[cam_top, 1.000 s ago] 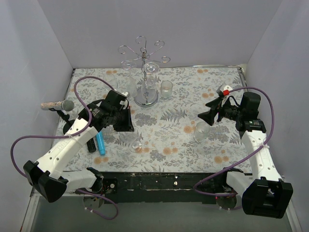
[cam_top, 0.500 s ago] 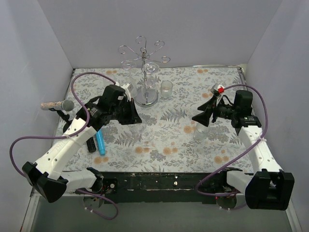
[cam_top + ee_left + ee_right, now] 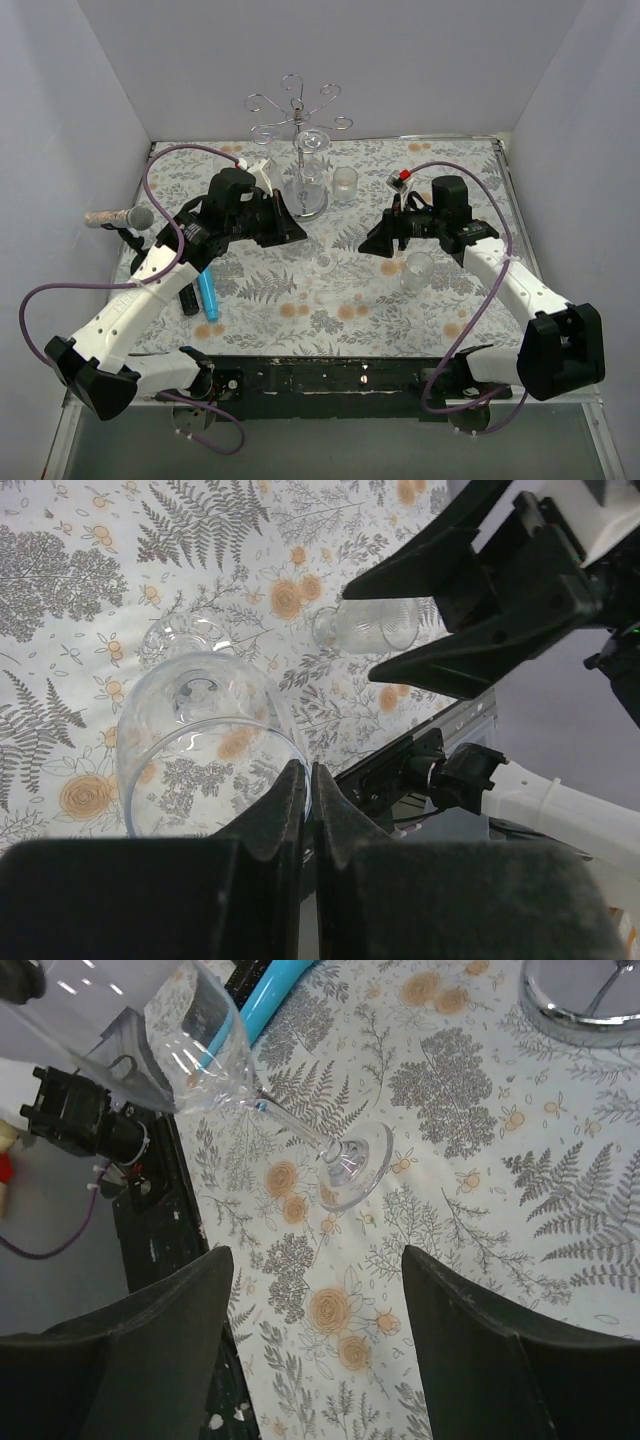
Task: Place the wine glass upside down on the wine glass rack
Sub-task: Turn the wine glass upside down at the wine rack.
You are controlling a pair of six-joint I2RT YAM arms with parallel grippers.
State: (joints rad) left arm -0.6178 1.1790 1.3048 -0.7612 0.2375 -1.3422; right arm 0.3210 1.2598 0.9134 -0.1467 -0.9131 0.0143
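One rack [image 3: 305,208], two tumblers [image 3: 345,184] [image 3: 417,271], one pinched wineglass [image 3: 195,715]

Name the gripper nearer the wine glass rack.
Left. The left gripper is just beside the wine glass rack, at its base; the right gripper is farther off to its right.

Flanking the wine glass rack [image 3: 304,205], left arm [image 3: 130,310] and right arm [image 3: 515,290] are showing white shells, black joints, purple cables [image 3: 190,148].

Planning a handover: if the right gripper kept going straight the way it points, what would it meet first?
Likely the round foot of the clear wine glass, framed between the right gripper's open fingers, though depth is uncertain.
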